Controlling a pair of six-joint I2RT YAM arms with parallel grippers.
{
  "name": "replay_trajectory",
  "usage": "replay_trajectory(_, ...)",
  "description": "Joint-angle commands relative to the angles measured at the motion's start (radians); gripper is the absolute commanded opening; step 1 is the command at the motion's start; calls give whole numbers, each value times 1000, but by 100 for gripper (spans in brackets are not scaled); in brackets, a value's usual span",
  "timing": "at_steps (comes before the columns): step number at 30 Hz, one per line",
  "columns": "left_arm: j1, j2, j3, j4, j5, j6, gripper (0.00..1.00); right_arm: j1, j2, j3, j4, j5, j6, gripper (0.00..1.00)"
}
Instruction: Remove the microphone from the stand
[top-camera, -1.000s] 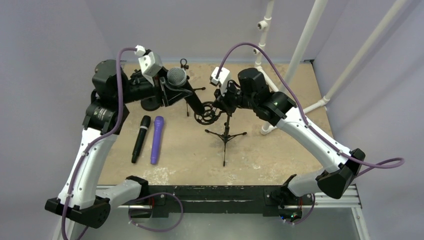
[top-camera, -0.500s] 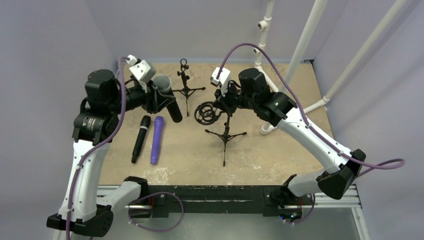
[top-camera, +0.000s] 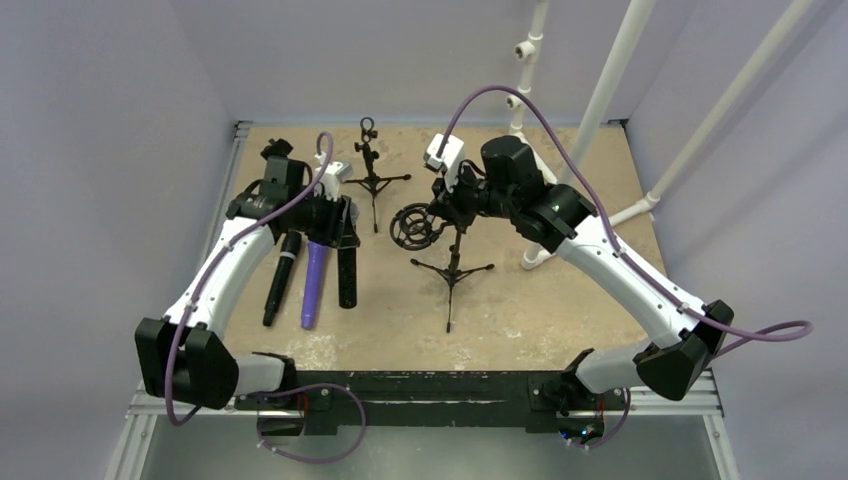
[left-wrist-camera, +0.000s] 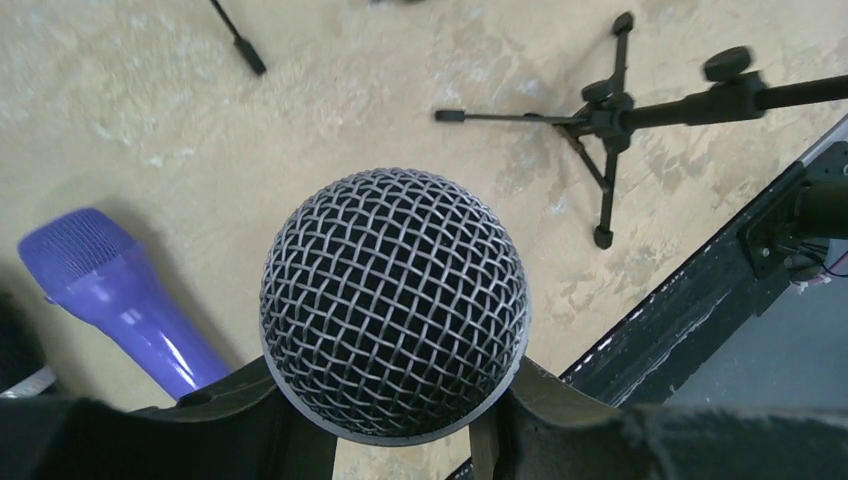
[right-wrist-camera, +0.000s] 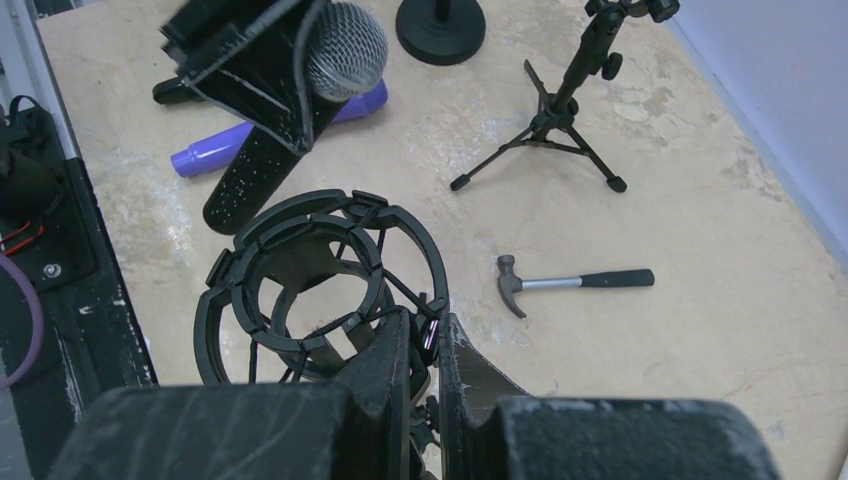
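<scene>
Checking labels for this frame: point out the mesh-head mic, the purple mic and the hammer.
mesh-head mic (left-wrist-camera: 395, 300), left wrist view, centre of the grille.
purple mic (top-camera: 313, 285), top view, mid-body.
hammer (right-wrist-camera: 560, 282), right wrist view, metal shaft.

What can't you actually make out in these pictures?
- Left wrist view: the mic body is hidden behind its own mesh head. Whether its end touches the table is unclear.
- Right wrist view: the fingers of the right gripper cover what they pinch below the mount. In the top view it is too small and dark.
- Right wrist view: the round base is cut by the top edge.
</scene>
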Motion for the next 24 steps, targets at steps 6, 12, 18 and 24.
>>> replay_trajectory(6, 8, 202, -22, 1, -38, -55, 5, -28, -22, -45, -143, -37, 2, 0)
replay_trajectory(12, 12, 345, 23, -28, -62, -65, 7, -35, -41, -58, -138, -90, 1, 0)
replay_trajectory(18, 21, 445, 79, -79, -86, -68, 13, -37, -54, -64, -137, -125, -1, 0)
replay_trajectory(24, 29, 508, 103, -104, -133, -64, 21, -38, -62, -74, -130, -147, 0, 0)
